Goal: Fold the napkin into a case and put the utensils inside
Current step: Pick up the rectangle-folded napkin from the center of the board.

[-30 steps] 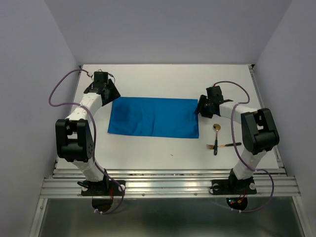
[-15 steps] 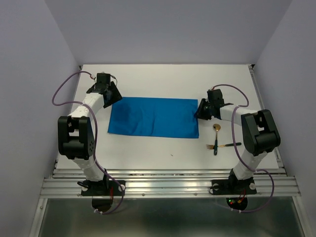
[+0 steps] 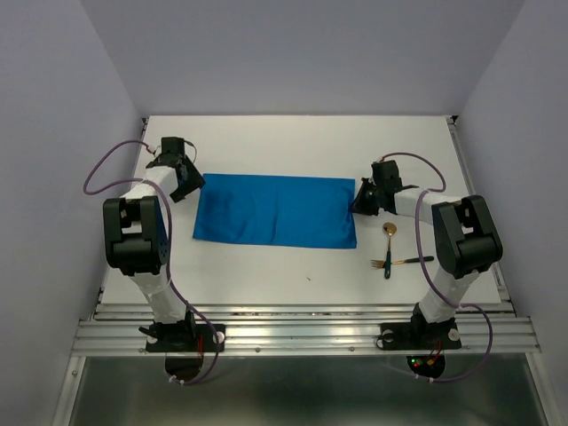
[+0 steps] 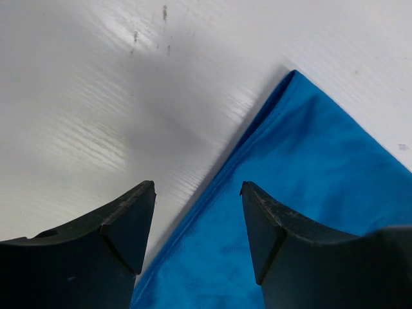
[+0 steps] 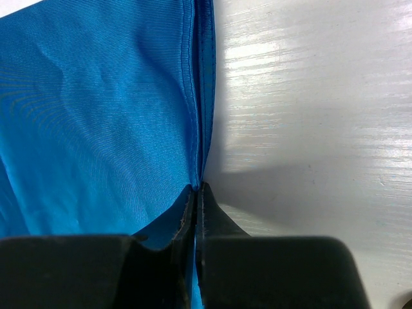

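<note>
The blue napkin [image 3: 275,209] lies flat as a wide rectangle in the middle of the table. My right gripper [image 5: 198,188] is shut on the napkin's [image 5: 96,122] right edge, the hem pinched between the closed jaws. At the napkin's upper left corner my left gripper [image 4: 198,188] stands open, straddling the cloth's [image 4: 302,193] left edge without holding it. In the top view the left gripper [image 3: 184,180] and right gripper [image 3: 361,201] sit at opposite ends of the cloth. The spoon [image 3: 389,241] and fork [image 3: 401,262] lie crossed on the table, right of the napkin's lower right corner.
White walls close in the table [image 3: 293,142] on the left, right and back. A metal rail [image 3: 302,335] runs along the near edge, where both arm bases are bolted. Purple cables loop beside each arm.
My right gripper has closed on the napkin's right edge. My left gripper has slid left, from over the napkin's upper left corner to its outer edge, staying open.
</note>
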### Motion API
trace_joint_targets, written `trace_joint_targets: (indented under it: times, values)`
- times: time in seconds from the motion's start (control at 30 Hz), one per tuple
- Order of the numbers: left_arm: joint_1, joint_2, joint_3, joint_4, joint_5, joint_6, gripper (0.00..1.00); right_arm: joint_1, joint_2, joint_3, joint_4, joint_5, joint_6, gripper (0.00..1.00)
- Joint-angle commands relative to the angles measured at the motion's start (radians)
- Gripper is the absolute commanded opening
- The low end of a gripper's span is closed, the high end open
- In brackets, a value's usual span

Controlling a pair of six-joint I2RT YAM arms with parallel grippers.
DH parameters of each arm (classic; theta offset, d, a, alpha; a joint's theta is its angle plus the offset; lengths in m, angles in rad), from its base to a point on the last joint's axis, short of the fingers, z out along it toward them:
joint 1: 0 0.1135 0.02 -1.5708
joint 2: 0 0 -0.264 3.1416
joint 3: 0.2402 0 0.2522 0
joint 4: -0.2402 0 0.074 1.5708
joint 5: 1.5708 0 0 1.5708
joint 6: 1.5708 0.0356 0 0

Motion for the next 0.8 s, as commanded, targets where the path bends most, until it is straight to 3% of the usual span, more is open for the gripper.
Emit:
trace_joint_targets:
  times: [0.0,0.37,0.77]
  values:
    - [0.01,0.004,0.015,-0.014,-0.018,-0.002,0.67,0.002,-0.004,0.026,-0.019,0.044,-0.007,0.01]
    - [0.005,-0.006,-0.094,0.065,0.088,-0.027,0.67,0.002,-0.033,0.077,-0.07,0.104,-0.032,0.01]
    - [-0.064,-0.012,-0.158,0.096,0.125,-0.038,0.66,0.002,0.074,0.215,-0.108,0.09,-0.038,0.01]
